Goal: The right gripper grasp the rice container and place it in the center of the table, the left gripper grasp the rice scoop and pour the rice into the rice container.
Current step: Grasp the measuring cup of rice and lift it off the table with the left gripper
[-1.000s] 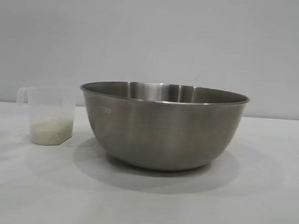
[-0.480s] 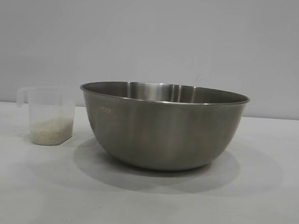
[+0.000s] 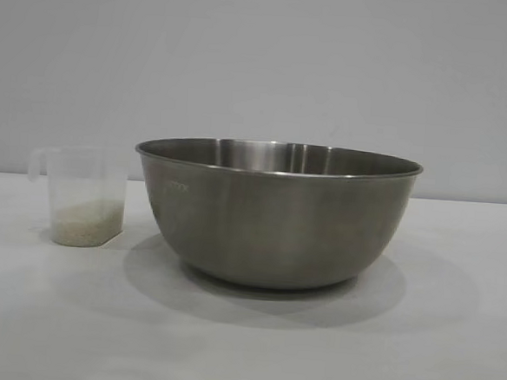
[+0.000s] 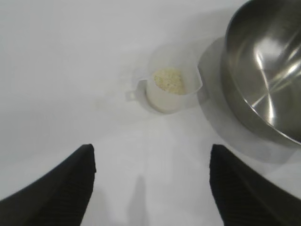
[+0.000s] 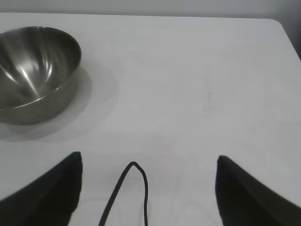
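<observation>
From the left wrist view we see the rice scoop standing upright on the table, ahead of the left gripper and well apart from it, roughly in line with the gap between its fingers; the jaws stand wide apart and hold nothing. The rice container sits just beside the scoop, the two close but not touching, and off to one side of the left gripper's line.

From the right wrist view we see the right gripper likewise spread wide and empty, hovering over bare table; the rice container lies well ahead of it and off to one side, far from either fingertip.

In the exterior view the container stands near the middle of the table, with the scoop to its left.

We count one rice container, one rice scoop, two grippers; the rice forms a single shallow heap in the bottom of the scoop; we see none in the container.

Neither arm shows in the exterior view; in each wrist view only the two dark fingertips appear, cut off at the lower edge; the container is cropped in both wrist views; a thin black cable loops between the right gripper's fingers; the scoop's handle is faint against the white table.
</observation>
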